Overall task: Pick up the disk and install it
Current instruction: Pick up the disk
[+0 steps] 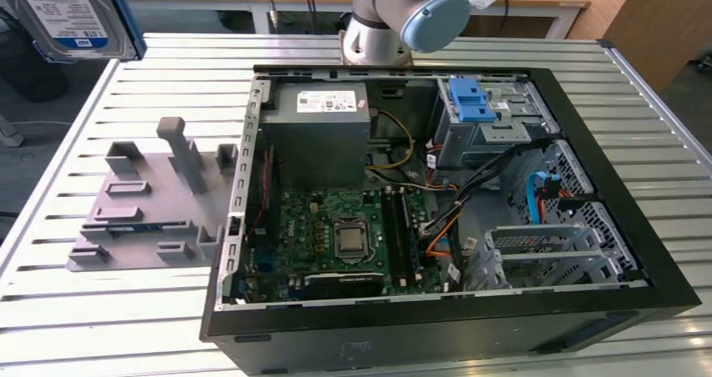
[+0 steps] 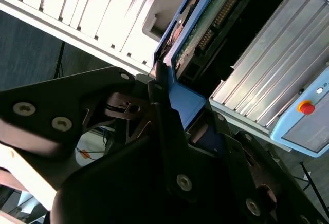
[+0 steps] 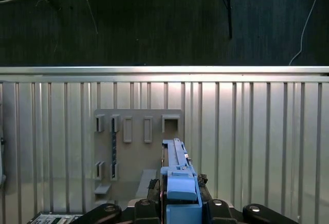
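The disk [image 1: 67,14], silver with a blue-and-white label and a blue edge frame, hangs in the air at the exterior view's upper left, beyond the table's corner. In both wrist views my gripper [image 3: 180,206] [image 2: 180,118] is shut on the disk's blue frame. The first wrist view has the disk [image 3: 177,175] edge-on, high above the grey holder block [image 3: 136,152]. The second wrist view shows the disk's [image 2: 205,23] green circuit board side.
An open black computer case [image 1: 623,252] lies on the slatted metal table [image 1: 112,310], with a motherboard, a power supply and a drive cage with a blue latch [image 1: 473,102]. The grey holder block [image 1: 145,202] stands beside the case. The arm's base [image 1: 389,18] rises behind it.
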`<state>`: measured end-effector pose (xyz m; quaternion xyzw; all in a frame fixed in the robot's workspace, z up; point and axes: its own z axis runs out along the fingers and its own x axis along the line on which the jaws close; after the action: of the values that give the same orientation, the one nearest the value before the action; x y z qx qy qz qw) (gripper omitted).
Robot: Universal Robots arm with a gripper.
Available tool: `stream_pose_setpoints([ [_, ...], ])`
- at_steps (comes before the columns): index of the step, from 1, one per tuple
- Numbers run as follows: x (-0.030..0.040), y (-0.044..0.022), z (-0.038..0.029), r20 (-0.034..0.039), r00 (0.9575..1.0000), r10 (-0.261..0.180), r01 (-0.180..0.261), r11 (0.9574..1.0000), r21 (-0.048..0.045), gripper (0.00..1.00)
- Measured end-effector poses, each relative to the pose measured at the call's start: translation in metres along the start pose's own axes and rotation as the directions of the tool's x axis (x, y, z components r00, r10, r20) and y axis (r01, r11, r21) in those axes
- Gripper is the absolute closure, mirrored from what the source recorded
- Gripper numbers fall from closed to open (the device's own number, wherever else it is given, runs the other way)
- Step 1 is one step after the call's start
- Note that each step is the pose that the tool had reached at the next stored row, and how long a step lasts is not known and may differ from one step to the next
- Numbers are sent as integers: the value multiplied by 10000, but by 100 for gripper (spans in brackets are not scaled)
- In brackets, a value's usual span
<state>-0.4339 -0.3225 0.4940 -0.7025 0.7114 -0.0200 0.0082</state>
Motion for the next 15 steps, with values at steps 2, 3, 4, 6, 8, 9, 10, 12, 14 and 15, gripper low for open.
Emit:
stream_pose_setpoints([
  [2, 4, -1, 0, 0, 10000, 1, -1, 10000, 0, 64],
  [3, 8, -3, 0, 1, 10000, 0, 0, 10000, 0, 64],
  [4, 14, -5, 0, 0, 10000, 0, 0, 10000, 0, 64],
  [6, 29, -12, 1, 0, 10000, 0, 0, 10000, 0, 64],
  [8, 46, -21, 2, 1, 10000, 0, 0, 10000, 0, 64],
  [9, 55, -26, 2, 1, 10000, 0, 0, 10000, 0, 64],
  [10, 62, -32, 3, 1, 10000, 0, 0, 10000, 1, 64],
  [12, 70, -50, 3, 0, 10000, 1, -1, 10000, 0, 64],
  [14, 76, -74, 4, 1, 10000, 0, 0, 10000, 0, 64],
  [15, 78, -86, 5, 0, 10000, 1, -1, 10000, -1, 64],
])
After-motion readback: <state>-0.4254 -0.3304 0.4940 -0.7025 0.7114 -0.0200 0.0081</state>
